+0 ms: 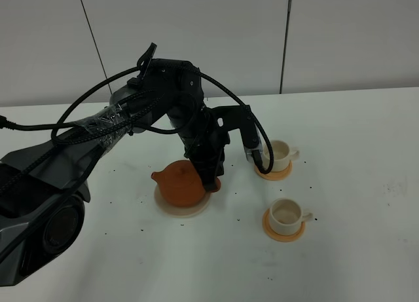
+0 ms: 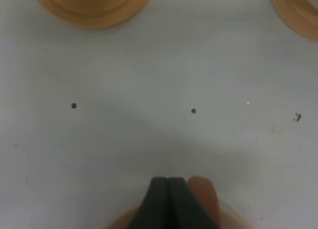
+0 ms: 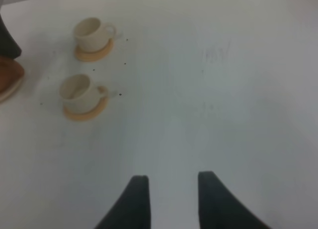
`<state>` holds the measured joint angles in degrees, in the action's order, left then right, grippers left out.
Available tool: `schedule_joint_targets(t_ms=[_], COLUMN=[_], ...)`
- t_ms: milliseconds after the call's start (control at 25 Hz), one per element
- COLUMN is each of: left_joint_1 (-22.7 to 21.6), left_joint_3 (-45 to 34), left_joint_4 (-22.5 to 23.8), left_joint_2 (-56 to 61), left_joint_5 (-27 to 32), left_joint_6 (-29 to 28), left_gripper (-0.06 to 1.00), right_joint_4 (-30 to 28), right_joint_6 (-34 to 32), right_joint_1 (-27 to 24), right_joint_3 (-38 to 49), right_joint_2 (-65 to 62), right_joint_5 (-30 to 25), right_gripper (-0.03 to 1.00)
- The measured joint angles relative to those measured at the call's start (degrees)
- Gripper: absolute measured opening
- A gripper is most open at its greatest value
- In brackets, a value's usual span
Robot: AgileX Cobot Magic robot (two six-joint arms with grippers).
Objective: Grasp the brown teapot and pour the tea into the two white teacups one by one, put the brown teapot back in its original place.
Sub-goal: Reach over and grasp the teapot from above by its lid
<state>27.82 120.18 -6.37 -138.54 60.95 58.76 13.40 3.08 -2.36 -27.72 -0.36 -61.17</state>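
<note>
Teapot is sitting upright on its beige trivet, a bit left of the middle of the worktop, with the left claw right at its handle. On the wrist cam the two fingers are pressed flat together with nothing between the tips, and the terracotta handle shows just beside one of them. So it's closed, but I can't say it actually has hold of the pot. Right claw hangs over bare worktop well off to the side, fingers apart, holding nothing.

My read: the step is getting a proper hold on that handle. I'd want the loop really trapped by the fingers, not just nudged from the side, then lift straight and slow so the pot doesn't swing or tip.

Pointing-wise: spout aims to the left of the high view, away from the far teacup and near teacup, handle toward them — long axis runs roughly side to side. It'll need turning round before any pour.
</note>
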Motion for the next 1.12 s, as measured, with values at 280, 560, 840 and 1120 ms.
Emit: schedule_joint_targets(t_ms=[280,560,840,1120], left_joint_1=[0.00,0.00,0.00,0.00], left_joint_3=[0.00,0.00,0.00,0.00], left_joint_4=[-0.05,-0.29,-0.88,-0.95], left_joint_2=[0.00,0.00,0.00,0.00], left_joint_5=[1.47,4.53,7.01,7.01], left_joint_6=[-0.07,0.64,2.43,4.15], left_gripper=[0.02,0.02,0.02,0.02], right_joint_4=[0.00,0.00,0.00,0.00], right_joint_6=[-0.06,-0.06,-0.06,-0.01], right_joint_1=[0.00,0.00,0.00,0.00], right_joint_3=[0.00,0.00,0.00,0.00], right_joint_2=[0.00,0.00,0.00,0.00], right_joint_5=[0.00,0.00,0.00,0.00], right_gripper=[0.24,0.24,0.24,0.24])
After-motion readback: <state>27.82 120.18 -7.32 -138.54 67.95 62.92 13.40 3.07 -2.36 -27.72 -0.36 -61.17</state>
